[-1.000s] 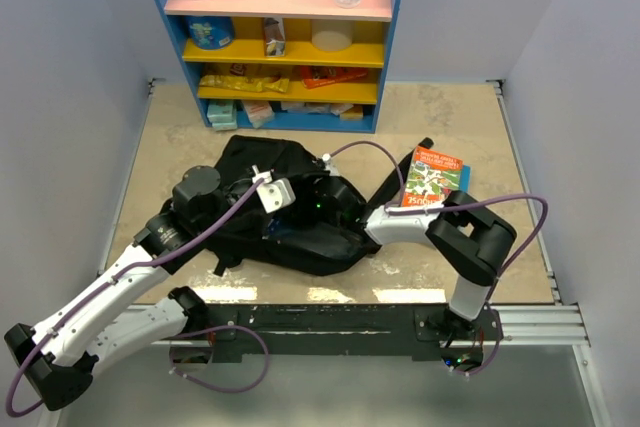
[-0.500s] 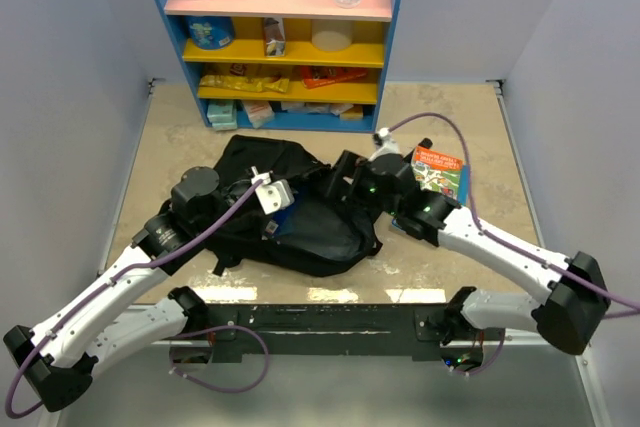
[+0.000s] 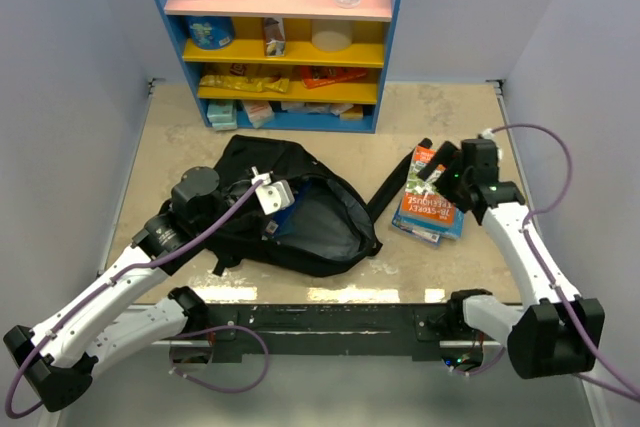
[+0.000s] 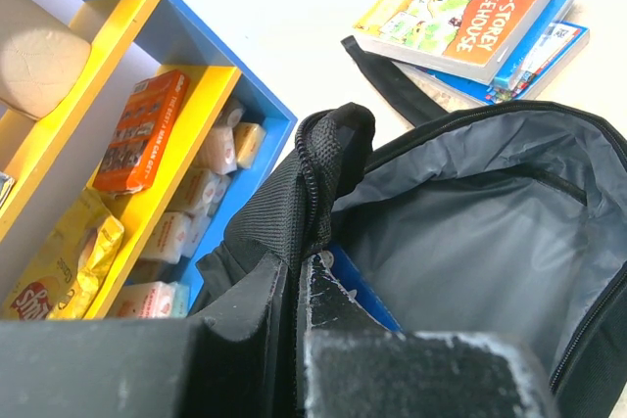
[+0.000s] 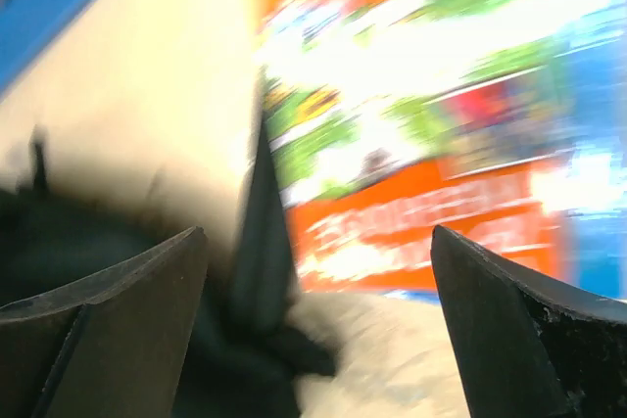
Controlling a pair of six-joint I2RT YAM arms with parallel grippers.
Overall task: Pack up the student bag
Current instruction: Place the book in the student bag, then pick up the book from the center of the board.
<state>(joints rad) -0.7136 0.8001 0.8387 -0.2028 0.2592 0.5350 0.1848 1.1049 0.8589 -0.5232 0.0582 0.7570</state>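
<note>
Left to right: your left gripper (image 3: 272, 219) is clenched on the zip rim (image 4: 313, 173) of the student bag (image 3: 320, 232), propping its mouth open. The bag lies mid-table (image 3: 180, 137). A blue-edged item (image 4: 358, 291) shows inside, probably something already packed. At right, an orange book (image 3: 430, 197) tops a small stack beside the bag's strap (image 3: 385, 192), not yet packed. Your right gripper (image 3: 437, 169) hangs over it, jaws spread wide, grasping nothing.
</note>
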